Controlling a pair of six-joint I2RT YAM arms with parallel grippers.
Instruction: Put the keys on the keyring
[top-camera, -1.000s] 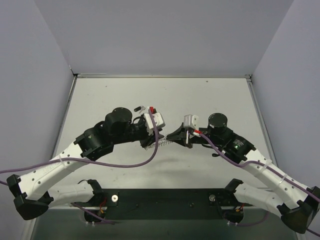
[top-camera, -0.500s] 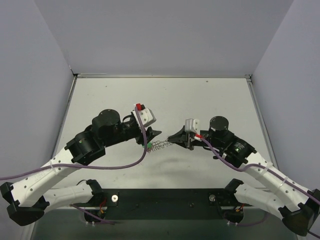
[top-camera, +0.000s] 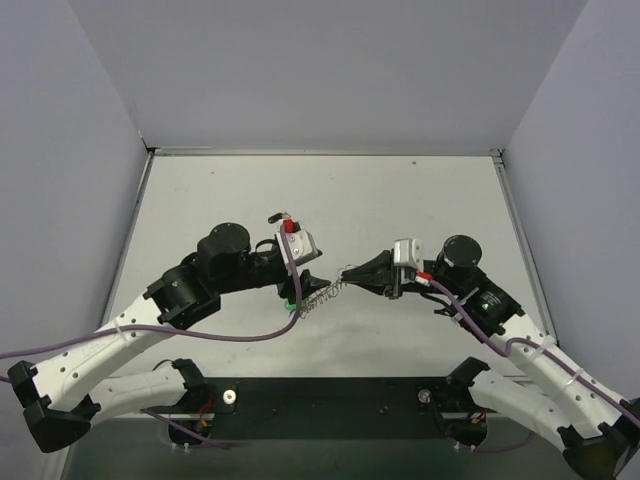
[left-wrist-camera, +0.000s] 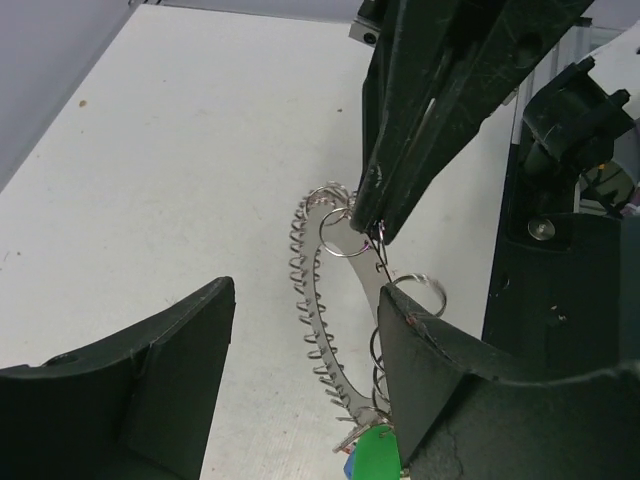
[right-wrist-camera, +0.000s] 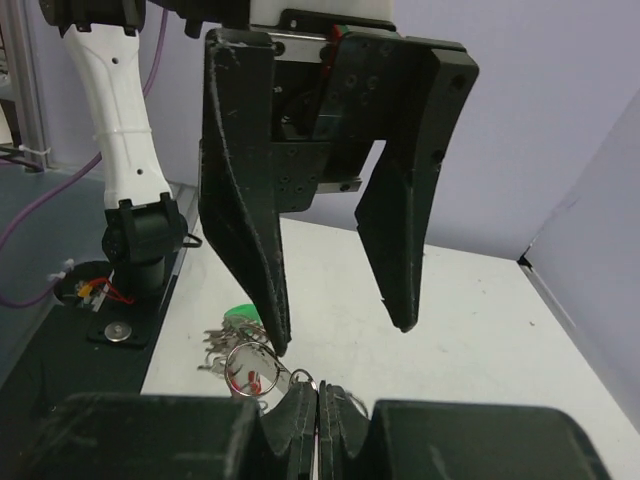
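Note:
The keyring (top-camera: 322, 293), a silvery ring with a coiled rim, hangs between my two grippers above the table. My right gripper (top-camera: 350, 272) is shut on its right end; in the left wrist view its fingers (left-wrist-camera: 400, 150) pinch the ring (left-wrist-camera: 319, 320) from above. My left gripper (top-camera: 303, 283) is open, one finger on each side of the ring's left end, and its right finger (left-wrist-camera: 450, 380) is close against the ring. The keys hang at the ring's left end. A green head (left-wrist-camera: 375, 458) shows there, also in the top view (top-camera: 289, 301) and the right wrist view (right-wrist-camera: 238, 314).
Grey walls enclose the white table (top-camera: 250, 200) on three sides. A black base rail (top-camera: 330, 405) runs along the near edge. Purple cables trail from both arms. A small split ring (right-wrist-camera: 250, 368) hangs beside my right gripper (right-wrist-camera: 318, 395).
My right gripper has risen a little with the keyring. My left gripper pulled left, then came back round the ring's left end.

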